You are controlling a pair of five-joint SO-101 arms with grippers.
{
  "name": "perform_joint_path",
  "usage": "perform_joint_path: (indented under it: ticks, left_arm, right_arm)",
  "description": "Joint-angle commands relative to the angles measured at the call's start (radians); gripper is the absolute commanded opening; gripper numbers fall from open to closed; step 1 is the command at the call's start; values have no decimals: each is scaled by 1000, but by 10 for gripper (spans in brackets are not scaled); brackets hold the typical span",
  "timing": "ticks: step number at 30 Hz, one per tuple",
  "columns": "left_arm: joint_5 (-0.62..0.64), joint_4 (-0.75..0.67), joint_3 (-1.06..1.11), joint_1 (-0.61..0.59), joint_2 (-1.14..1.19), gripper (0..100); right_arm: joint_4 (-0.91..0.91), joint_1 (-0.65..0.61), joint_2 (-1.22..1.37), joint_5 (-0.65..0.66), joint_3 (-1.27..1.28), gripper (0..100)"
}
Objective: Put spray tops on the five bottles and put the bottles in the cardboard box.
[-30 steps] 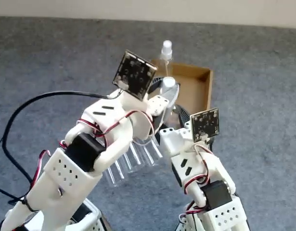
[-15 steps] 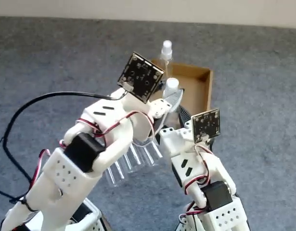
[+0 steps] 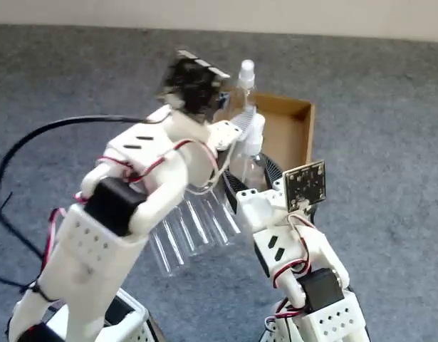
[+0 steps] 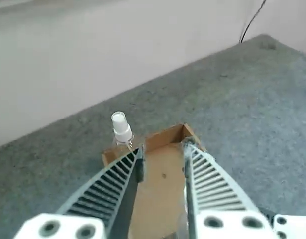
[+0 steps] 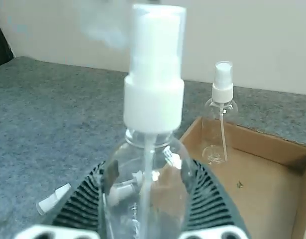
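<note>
- Grey carpet [image 3: 375, 85] all round; cardboard box [image 3: 286, 139] upper centre of high view, capped bottle [image 3: 246, 77] upright at its far corner.
- Right gripper [image 5: 148, 204] clenched on second bottle [image 5: 148, 164], mid-frame.
- Left gripper [image 4: 162, 148] released, above box.

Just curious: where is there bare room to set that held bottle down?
The brown cardboard box is bare but for one capped clear bottle in its far corner. Grey carpet beside the box is free. Crowded: under the arms, where clear bottles lie.
</note>
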Motion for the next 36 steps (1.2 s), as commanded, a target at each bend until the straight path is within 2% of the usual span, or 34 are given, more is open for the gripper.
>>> perform_joint_path:
  ticks: [1,8,12,15,21,25,27,31,36]
  left_arm:
    - [-18,-12,-33,-7,13,127]
    - [-21,74,-33,-5,19,127]
    - [-92,80,-74,-12,2,130]
    - [-124,149,-143,-70,-58,130]
    - [-147,322,-147,-206,-248,148]
    - [-147,377,68,-246,-357,212]
    - [-147,351,246,-254,-403,220]
    - [-143,144,564,-211,-490,222]
    - [-140,-32,768,-107,-610,222]
  right_arm:
    - [-25,-5,-12,0,-59,3]
    - [-25,-2,-12,0,-59,3]
    - [-25,-1,-12,0,-64,3]
    - [-25,38,18,49,-70,3]
    - [-28,96,303,63,-278,3]
    - [-28,99,539,63,-483,3]
    - [-24,97,641,61,-587,3]
    - [77,93,808,-5,-769,3]
    - [239,65,924,-35,-958,3]
